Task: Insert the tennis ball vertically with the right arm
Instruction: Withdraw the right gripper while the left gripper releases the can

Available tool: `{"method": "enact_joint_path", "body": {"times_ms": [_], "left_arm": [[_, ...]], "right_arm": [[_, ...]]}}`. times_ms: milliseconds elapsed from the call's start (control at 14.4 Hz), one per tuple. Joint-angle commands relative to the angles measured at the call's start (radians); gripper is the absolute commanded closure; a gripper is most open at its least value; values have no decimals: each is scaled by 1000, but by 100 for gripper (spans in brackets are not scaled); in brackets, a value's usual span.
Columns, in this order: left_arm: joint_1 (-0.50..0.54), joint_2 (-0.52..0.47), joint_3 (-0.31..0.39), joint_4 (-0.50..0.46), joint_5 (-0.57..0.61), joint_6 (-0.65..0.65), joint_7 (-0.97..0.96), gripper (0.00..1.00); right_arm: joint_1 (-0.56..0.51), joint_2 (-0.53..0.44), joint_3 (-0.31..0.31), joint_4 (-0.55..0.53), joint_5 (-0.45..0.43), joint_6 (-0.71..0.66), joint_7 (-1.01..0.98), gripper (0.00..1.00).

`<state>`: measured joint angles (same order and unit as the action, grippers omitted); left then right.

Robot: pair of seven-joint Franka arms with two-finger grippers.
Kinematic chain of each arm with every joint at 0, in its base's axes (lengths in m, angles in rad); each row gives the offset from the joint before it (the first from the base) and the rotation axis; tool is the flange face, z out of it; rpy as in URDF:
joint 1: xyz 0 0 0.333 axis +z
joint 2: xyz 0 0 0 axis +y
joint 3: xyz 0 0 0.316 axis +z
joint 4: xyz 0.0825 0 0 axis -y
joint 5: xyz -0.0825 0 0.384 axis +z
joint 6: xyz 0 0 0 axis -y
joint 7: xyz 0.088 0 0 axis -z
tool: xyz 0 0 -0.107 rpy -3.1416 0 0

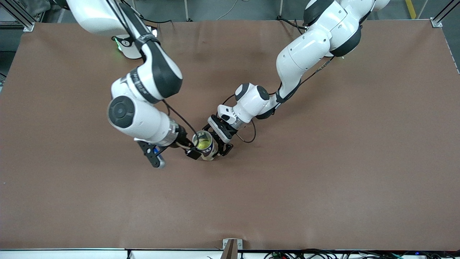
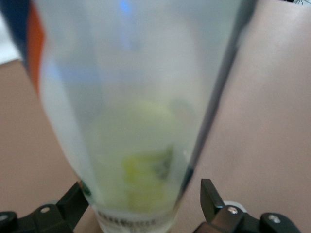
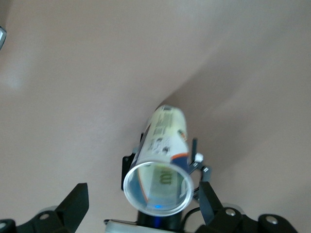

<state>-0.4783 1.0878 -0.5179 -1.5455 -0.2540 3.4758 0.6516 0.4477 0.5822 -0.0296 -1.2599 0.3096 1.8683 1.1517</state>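
- the tennis ball (image 1: 203, 144) sits low inside the clear tube (image 1: 206, 145), yellow-green through the wall in the left wrist view (image 2: 146, 160); i judge the drop itself done.
- the tube stands upright on the tabletop (image 1: 323, 187) near its middle, open mouth up, printed label round its side.
- my right claw (image 3: 141, 206) hangs directly over that mouth, fingers spread wide and gripping nothing; the rim (image 3: 157, 189) lies between my fingertips.
- my left claw (image 2: 141, 206) brackets the tube low down from the left arm's end of the tabletop, one finger (image 2: 211, 196) on each side. its jaws stand wide, and whether they press the wall or only flank it i cannot tell.
- doing this step well, as i judge it: lift the right claw straight up along the tube's axis, fingers kept apart, so neither tip catches the rim.
- the risk is a sideways drift that tips the tall, narrow tube; the left claw should stay put as a brace until i am clear.
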Motion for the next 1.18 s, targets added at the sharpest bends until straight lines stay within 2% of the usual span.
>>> {"method": "enact_joint_path", "body": {"times_ms": [0,139,348,487,626,835,1113], "left_arm": [[23,-52,-5,-114,-21,9,-10,0],[46,-69,-5,-159,-19,9,-7,0],[87,-106,-5,-206,-19,2,-12,0],[127,-166,-5,-238,-19,-61,-12,0],[179,-235,-5,-237,-19,-206,-13,0],[282,-331,-4,-239,-10,-430,-10,0],[412,-442,13,-190,-7,-772,-13,0]], "right_arm": [[-81,-24,5,10,6,-69,-218,0],[-141,-47,4,5,-21,-154,-387,0],[-219,-77,4,4,-111,-253,-591,0],[-259,-96,4,2,-173,-308,-717,0],[-300,-125,4,-7,-227,-349,-840,0],[-391,-211,4,-82,-282,-354,-1056,0],[-472,-288,4,-110,-343,-419,-1139,0]]}}
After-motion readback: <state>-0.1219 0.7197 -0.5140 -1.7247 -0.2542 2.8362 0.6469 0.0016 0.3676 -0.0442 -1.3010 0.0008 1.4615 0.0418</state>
